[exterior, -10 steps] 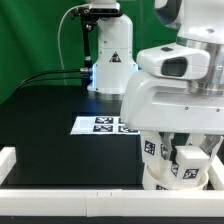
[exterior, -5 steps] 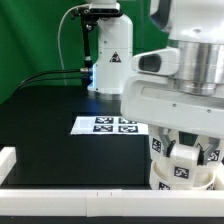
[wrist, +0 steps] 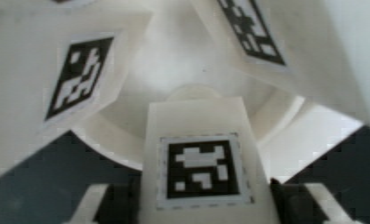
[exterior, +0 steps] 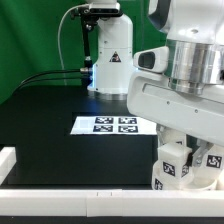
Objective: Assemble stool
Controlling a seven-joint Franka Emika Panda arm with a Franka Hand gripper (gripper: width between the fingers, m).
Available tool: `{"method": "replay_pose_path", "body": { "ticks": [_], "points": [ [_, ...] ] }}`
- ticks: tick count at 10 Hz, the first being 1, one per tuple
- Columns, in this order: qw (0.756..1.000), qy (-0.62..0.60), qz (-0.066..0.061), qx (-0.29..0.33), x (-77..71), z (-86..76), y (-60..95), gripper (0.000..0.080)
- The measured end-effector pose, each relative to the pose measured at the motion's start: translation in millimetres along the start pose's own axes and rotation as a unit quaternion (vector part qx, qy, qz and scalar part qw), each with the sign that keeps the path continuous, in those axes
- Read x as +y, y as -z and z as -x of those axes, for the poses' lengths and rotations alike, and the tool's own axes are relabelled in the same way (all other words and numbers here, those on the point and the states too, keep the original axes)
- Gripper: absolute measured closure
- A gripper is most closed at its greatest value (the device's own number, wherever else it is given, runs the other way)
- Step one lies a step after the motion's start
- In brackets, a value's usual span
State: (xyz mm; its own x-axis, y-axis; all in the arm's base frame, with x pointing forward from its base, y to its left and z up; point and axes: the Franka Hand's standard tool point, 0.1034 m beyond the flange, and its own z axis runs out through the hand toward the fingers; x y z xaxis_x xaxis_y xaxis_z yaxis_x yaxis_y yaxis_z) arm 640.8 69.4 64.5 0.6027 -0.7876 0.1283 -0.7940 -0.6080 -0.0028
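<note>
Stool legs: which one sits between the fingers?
The leg with its tag facing the wrist camera sits between the fingers, over the round seat. The other two legs stand off to either side.

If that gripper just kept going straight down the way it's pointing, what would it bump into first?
Probably the round white disc seat: the gripper holds a chunky white tagged leg pointing at it. The leg would touch first; depth is unclear.

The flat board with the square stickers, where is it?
The marker board lies flat on the black table, mid-picture in the exterior view, left of the gripper and stool.
</note>
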Motion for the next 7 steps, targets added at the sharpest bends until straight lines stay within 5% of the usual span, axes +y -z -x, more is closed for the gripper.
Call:
{"method": "replay_pose_path", "body": {
  "ticks": [2, 5, 6, 7],
  "points": [
    [0.996, -0.085, -0.012, -0.002, 6.0, -0.4, -2.2, 0.0459],
    [0.995, -0.103, -0.011, -0.003, 8.0, -0.1, -3.4, 0.0398],
    [0.995, -0.103, -0.011, -0.003, 7.8, -0.1, -3.2, 0.0222],
    [0.995, -0.097, -0.017, -0.003, 5.1, -1.6, 4.7, 0.0172]
  ]
}}
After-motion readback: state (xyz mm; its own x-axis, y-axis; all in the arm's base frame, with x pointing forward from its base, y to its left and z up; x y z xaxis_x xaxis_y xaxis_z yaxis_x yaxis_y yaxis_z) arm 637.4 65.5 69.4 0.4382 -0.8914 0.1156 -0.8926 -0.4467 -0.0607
